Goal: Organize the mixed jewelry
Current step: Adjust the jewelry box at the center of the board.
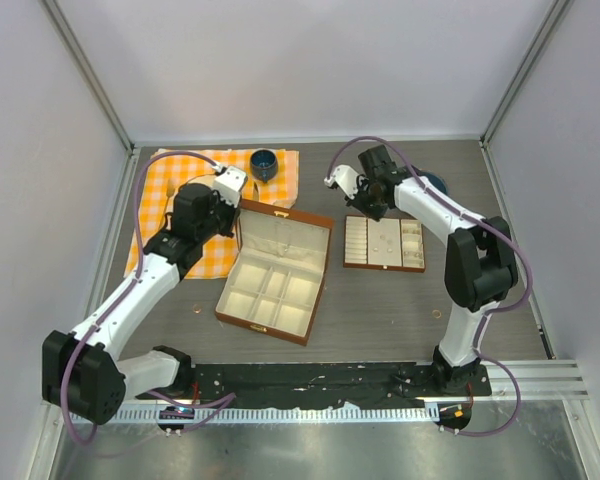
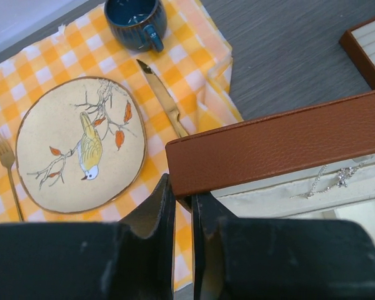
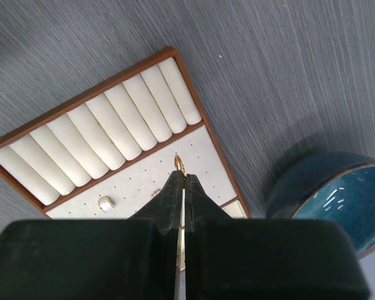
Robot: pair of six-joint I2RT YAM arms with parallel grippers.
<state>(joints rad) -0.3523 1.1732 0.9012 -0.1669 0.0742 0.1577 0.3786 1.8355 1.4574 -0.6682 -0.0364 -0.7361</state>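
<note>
The brown jewelry box (image 1: pixel 270 290) lies open at mid-table, its lid (image 2: pixel 281 140) raised. My left gripper (image 2: pixel 182 195) is shut on the lid's left corner; it also shows in the top view (image 1: pixel 238 210). A thin silver chain necklace (image 2: pixel 337 178) lies against the lid's cream lining. My right gripper (image 3: pixel 183 178) is shut on a small gold ring (image 3: pixel 179 164), held over the perforated panel of the separate brown tray (image 3: pixel 186 87) with ring rolls. A small pale stud (image 3: pixel 104 203) sits on that panel. The tray (image 1: pixel 384 243) lies right of the box.
An orange checked cloth (image 1: pixel 170 170) at the back left holds a bird plate (image 2: pixel 81 144), a blue cup (image 2: pixel 136 22), a gold knife (image 2: pixel 165 100) and a fork (image 2: pixel 6 156). A blue bowl (image 3: pixel 337 200) stands behind the tray's back right corner. Tiny copper-coloured specks (image 1: pixel 197 310) (image 1: pixel 437 314) lie on the table.
</note>
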